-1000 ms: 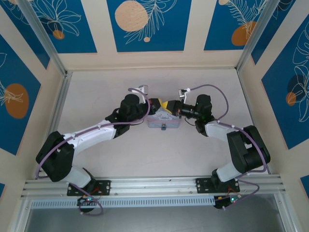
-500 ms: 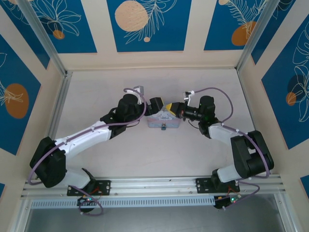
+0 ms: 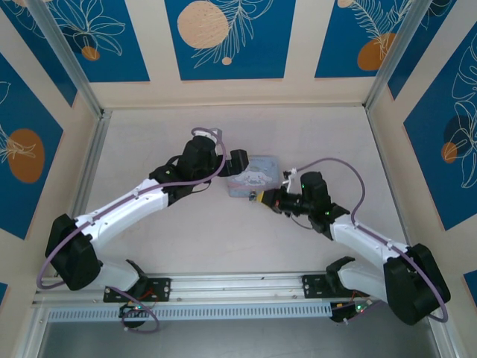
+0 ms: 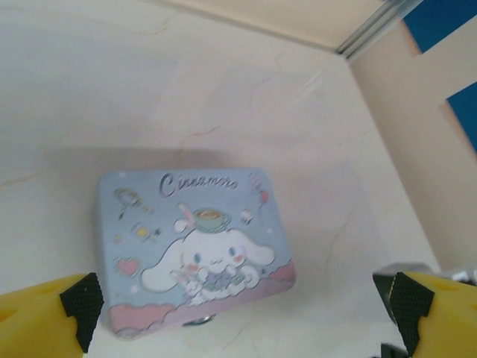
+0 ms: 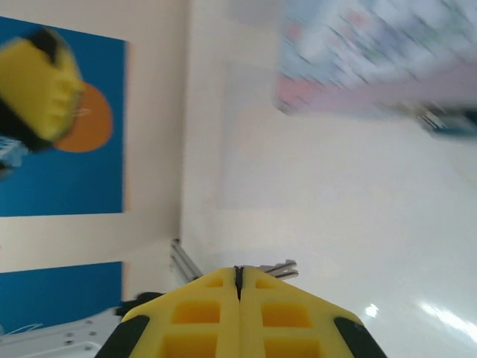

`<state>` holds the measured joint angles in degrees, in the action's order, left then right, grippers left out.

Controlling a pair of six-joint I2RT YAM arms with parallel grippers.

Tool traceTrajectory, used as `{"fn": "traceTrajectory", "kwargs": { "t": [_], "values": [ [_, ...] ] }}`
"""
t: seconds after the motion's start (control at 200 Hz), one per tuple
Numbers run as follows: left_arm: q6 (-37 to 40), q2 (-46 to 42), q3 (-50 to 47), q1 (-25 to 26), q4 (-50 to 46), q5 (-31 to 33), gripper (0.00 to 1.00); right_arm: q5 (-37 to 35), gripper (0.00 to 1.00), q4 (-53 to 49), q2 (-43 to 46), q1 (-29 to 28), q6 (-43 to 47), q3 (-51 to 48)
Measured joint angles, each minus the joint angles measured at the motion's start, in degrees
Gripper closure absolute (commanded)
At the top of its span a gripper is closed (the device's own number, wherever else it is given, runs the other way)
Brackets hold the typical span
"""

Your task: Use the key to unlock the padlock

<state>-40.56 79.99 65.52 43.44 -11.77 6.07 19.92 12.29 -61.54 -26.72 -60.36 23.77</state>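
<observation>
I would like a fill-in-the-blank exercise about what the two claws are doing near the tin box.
The left claw hangs ___ over the tin box. The right claw is shut on the small metal ___. The fingers of both claws are ___ in colour.
Missing words: open; key; yellow.

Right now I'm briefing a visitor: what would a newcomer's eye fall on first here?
The light blue cartoon tin box in the middle of the table. The left gripper faces it, wide open; the right gripper is shut, with a small metal key poking from its tips.
</observation>
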Motion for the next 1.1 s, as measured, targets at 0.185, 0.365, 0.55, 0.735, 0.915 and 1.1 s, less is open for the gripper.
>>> {"fn": "traceTrajectory", "kwargs": {
  "t": [0.185, 0.365, 0.55, 0.735, 0.915, 1.1],
  "values": [
    [-1.53, 0.59, 0.0, -0.09, -3.8, -0.04, 0.0, -8.92, 0.69, -8.87, 5.33, -3.5, -0.09, -7.34],
    [-4.04, 0.85, -0.57, -0.09, -5.53, -0.02, 0.0, -14.49, 0.36, -18.51, 11.91, -3.5, 1.6, -7.37],
    [-6.25, -0.09, -1.25, -0.09, -7.65, 0.07, 0.0, -16.79, 0.36, -29.22, 13.86, -2.43, 4.55, -2.43],
    [-8.66, -1.62, -0.96, -0.09, -10.21, -0.02, 0.0, -19.06, 0.37, -37.31, 11.43, -3.1, 8.13, 2.84],
    [-10.4, -0.98, 4.63, -0.09, -15.45, -0.57, 0.0, -21.38, 0.38, -41.92, 7.26, -3.82, 10.1, 5.68],
    [-12.0, -0.5, 10.05, -0.2, -18.25, -1.09, 0.0, -23.91, 0.39, -43.39, 0.92, -6.54, 9.79, 7.02]
  ]
}}
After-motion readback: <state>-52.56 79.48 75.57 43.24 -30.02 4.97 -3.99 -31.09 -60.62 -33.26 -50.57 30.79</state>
